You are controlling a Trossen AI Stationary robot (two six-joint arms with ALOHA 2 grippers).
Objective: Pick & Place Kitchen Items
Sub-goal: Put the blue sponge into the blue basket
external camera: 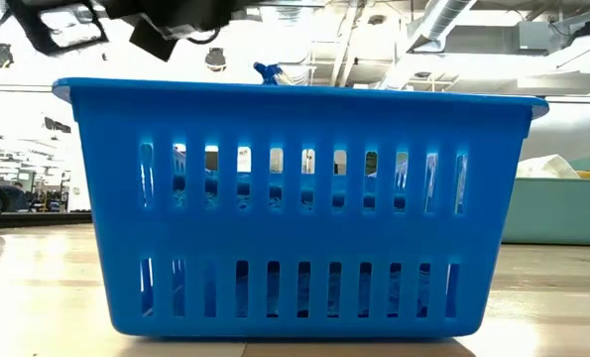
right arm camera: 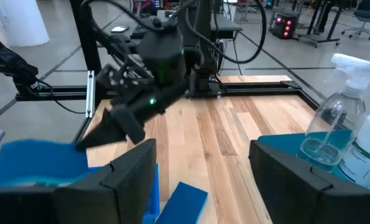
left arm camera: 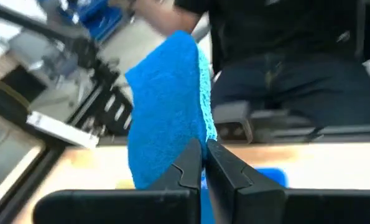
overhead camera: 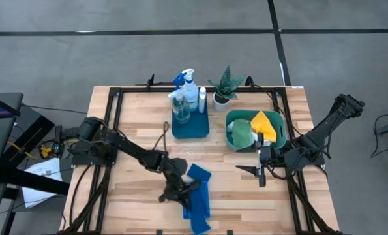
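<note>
Left wrist view: left fingers (left arm camera: 203,163) pinched on fuzzy blue cloth (left arm camera: 166,106); right wrist view: right fingers (right arm camera: 203,180) apart, empty.

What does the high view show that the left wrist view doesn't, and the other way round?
Only the high view shows the right hand open over the table beside the teal tub of cloths, the spray bottle in its blue tray, and the potted plant. Only the left wrist view shows the left hand's fingertips pressed together on the cloth, and a person beyond the table. Both show the left hand shut on the blue cloth.
</note>
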